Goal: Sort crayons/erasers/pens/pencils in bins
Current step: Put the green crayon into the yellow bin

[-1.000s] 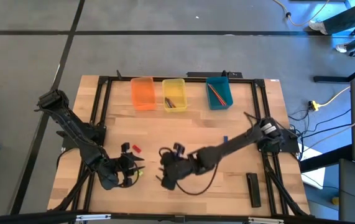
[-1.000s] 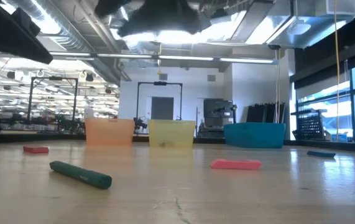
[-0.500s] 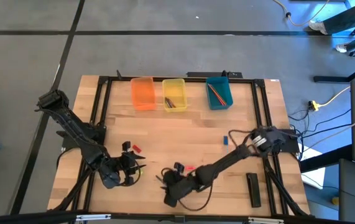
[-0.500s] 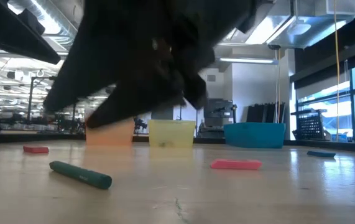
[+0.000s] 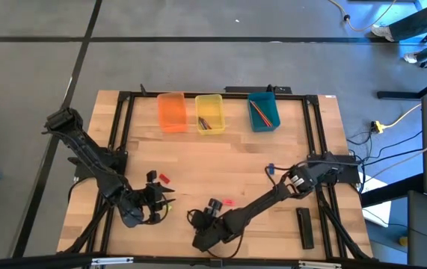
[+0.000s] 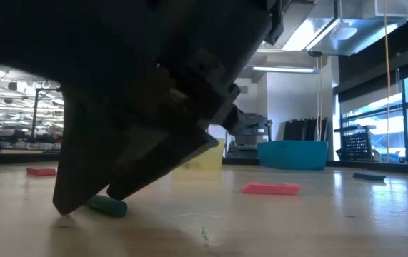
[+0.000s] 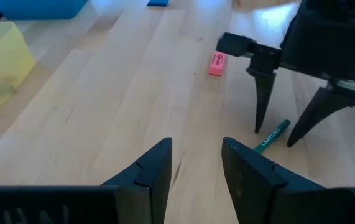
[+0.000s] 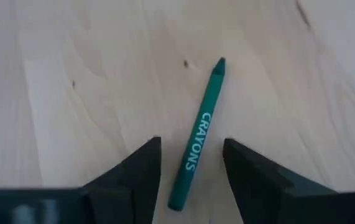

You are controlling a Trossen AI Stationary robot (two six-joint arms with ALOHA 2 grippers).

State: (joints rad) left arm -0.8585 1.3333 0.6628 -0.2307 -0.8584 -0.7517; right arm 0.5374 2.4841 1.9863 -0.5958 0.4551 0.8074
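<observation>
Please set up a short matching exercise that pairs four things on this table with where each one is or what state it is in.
Things:
1. dark green wax crayon
2. teal-blue translucent plastic bin
3. small flat pink eraser
4. right end effector

Places or states:
A. at the table's far edge, holding long thin pencils
B. lying flat on bare wood between two open dark fingers
C. open, its tips down at the table on either side of the crayon
D. lying alone on bare wood, beyond the crayon

Pairs: 1-B, 2-A, 3-D, 4-C
</observation>
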